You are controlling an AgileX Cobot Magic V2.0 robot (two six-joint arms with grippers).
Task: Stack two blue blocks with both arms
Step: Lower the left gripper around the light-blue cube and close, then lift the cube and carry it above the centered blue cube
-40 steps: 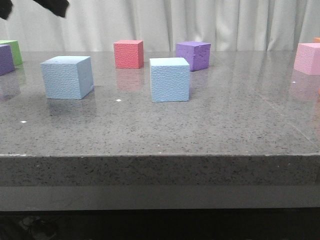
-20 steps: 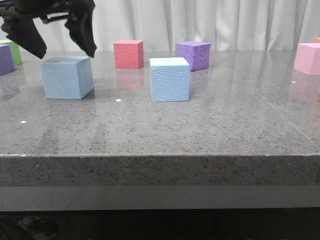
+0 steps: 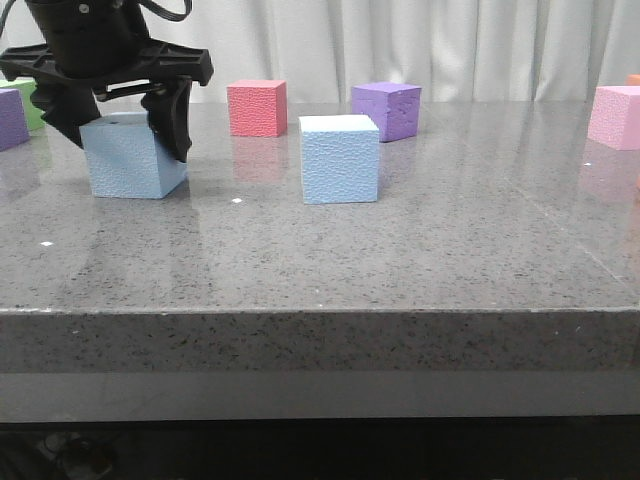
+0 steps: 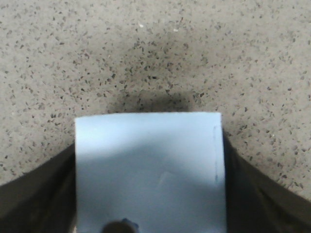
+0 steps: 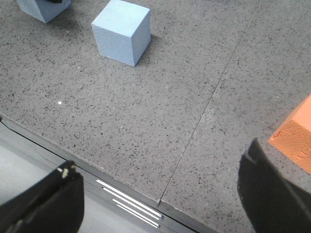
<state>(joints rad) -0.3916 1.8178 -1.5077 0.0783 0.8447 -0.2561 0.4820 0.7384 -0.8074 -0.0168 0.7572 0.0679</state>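
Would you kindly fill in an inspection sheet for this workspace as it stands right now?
Surface: grey speckled stone table, glossy, with a few small white marks.
Job's things: left blue block on the table between the left gripper's fingers; centre blue block standing alone, untouched. Not stacked yet.
Clutter: red cube, purple cube, pink cube, second purple cube and green cube at the left edge, orange cube beside the right gripper.
Grippers: left gripper straddling the left blue block, contact unclear; right gripper open, empty, over the table's near edge.
Cables: black cable on the left arm.
Surroundings: white curtain behind.
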